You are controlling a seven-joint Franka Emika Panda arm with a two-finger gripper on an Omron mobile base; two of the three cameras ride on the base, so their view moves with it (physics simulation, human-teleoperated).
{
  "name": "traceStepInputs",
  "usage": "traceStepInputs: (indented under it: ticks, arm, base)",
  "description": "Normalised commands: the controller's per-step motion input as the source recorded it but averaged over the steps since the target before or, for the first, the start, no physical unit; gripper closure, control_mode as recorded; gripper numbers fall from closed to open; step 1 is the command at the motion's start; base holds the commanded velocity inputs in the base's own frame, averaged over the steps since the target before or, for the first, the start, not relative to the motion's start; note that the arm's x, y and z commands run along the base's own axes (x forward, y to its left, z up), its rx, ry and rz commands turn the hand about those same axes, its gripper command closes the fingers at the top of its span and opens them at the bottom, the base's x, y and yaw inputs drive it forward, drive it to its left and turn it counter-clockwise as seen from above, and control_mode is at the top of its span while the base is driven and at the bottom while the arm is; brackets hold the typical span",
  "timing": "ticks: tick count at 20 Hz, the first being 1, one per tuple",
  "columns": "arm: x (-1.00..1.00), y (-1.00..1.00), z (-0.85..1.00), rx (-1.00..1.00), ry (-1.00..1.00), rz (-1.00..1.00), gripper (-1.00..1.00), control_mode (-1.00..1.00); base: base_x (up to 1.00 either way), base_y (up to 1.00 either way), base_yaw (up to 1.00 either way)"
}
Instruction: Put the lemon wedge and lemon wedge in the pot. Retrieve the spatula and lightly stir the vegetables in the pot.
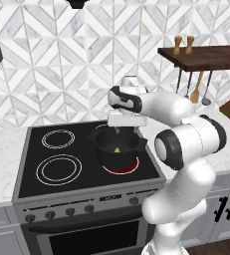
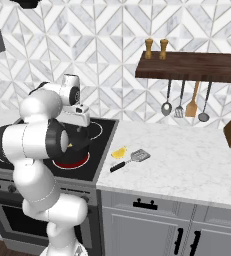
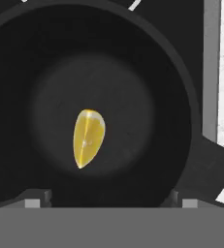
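Over the stove's front right burner, from the left, gripper (image 1: 126, 130) above pot (image 1: 117, 151); from the right, second lemon wedge (image 2: 119, 152) beside spatula (image 2: 131, 160) on counter (image 2: 187, 160); from the hand, wedge (image 3: 88, 137) inside, fingertips spread wide.

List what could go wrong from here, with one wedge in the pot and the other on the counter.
1. The pot sits on a burner glowing red, so the wedge in the pot may scorch while waiting.
2. The second wedge lies right against the spatula; grasping it could nudge the spatula away.
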Motion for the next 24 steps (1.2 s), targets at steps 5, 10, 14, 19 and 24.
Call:
traceStepInputs:
  ticks: [5, 10, 14, 19, 24]
  arm:
    - [0.00, -1.00, 0.24, 0.00, 0.09, -0.15, -1.00, -1.00]
    - [0.09, -0.90, -0.38, -0.08, 0.14, -0.13, -1.00, -1.00]
    - [0.00, -0.72, -0.58, -0.01, 0.06, -0.06, -1.00, -1.00]
    - [0.06, -0.55, -0.61, 0.00, 0.07, -0.07, -1.00, -1.00]
    - [0.08, -0.31, -0.42, 0.00, 0.05, -0.03, -1.00, -1.00]
  base:
    - [0.00, 0.00, 0.00]
    - [0.00, 0.00, 0.00]
    - [0.00, 0.00, 0.00]
    - [0.00, 0.00, 0.00]
    - [0.00, 0.00, 0.00]
